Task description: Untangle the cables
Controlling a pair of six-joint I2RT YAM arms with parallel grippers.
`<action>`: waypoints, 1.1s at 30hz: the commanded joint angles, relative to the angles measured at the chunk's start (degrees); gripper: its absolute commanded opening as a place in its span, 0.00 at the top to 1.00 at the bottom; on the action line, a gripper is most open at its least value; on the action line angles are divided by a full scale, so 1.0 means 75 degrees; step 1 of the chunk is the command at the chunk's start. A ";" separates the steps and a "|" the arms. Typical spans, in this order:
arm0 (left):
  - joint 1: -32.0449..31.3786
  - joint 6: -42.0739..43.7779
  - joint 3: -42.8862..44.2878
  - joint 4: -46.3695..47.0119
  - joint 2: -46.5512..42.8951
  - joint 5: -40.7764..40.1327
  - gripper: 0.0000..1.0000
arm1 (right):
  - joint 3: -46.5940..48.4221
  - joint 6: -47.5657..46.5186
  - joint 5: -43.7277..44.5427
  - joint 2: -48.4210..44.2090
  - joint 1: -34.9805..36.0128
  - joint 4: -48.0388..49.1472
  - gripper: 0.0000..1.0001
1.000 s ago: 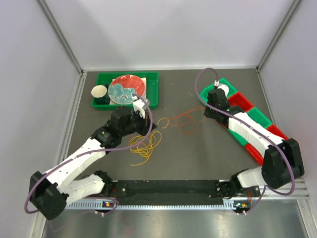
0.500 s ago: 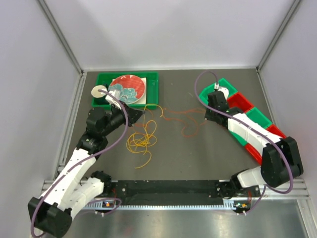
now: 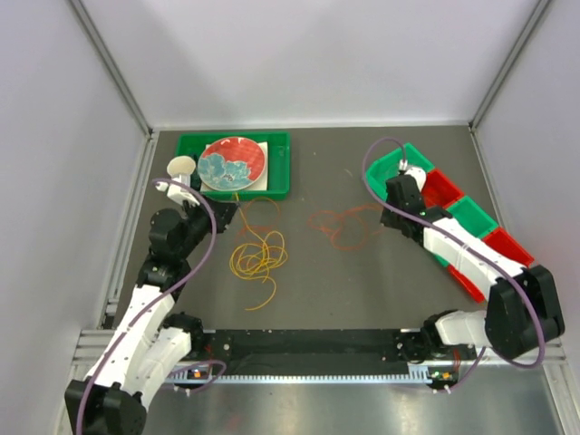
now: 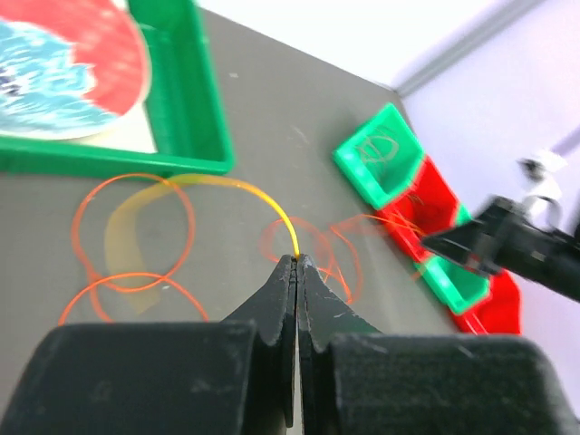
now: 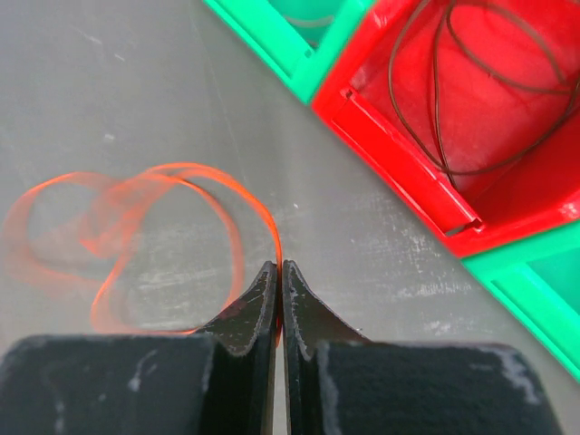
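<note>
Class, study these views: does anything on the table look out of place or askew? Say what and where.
Yes: yellow cable loops and orange cable loops sprawl loose on the table, pinched by the left gripper and right gripper. The row of bins sits diagonally to the table's edges.

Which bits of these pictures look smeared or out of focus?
Left wrist: the yellow cable smears into a wide band, while the green tray looks sharper. Right wrist: the orange cable is streaked, the red bin sharp. Top external: evenly lit, nothing smeared.
</note>
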 commanded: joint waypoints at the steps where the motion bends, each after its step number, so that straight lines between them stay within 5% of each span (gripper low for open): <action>1: 0.0207 -0.0333 -0.0283 0.0287 0.0104 -0.0621 1.00 | -0.0032 -0.0095 -0.0082 -0.0657 -0.0103 0.0353 1.00; 9: 0.0302 -0.0545 -0.0496 0.1037 0.1357 0.0829 1.00 | 0.0131 -0.0306 -0.1076 -0.0693 0.0153 0.0376 1.00; 14: 0.0173 -0.0427 -0.0401 0.0966 0.1850 0.1066 1.00 | 0.0576 -0.0564 -0.0365 0.0288 0.1115 0.0015 0.99; 15: 0.0173 -0.0427 -0.0389 0.0920 0.1851 0.1089 1.00 | 0.0775 -0.0587 -0.0236 0.0512 0.1162 -0.0079 0.71; 18: 0.0172 -0.0229 -0.0296 0.0593 0.1769 0.1066 1.00 | 0.0812 -0.0564 -0.0316 0.0981 0.1280 -0.0151 0.27; 20: 0.0138 0.0157 -0.0156 0.0346 0.1780 0.1112 1.00 | 0.0730 -0.0564 -0.0631 0.1123 0.1292 -0.0023 0.20; 25: 0.0102 0.0569 0.0150 -0.0136 0.1874 0.0995 1.00 | 0.0765 -0.0587 -0.0809 0.1626 0.1455 0.0084 0.19; 33: 0.0090 0.0487 0.0021 -0.0042 0.1944 0.1054 1.00 | 0.1011 -0.0377 -0.0353 0.2517 0.1737 0.0095 0.32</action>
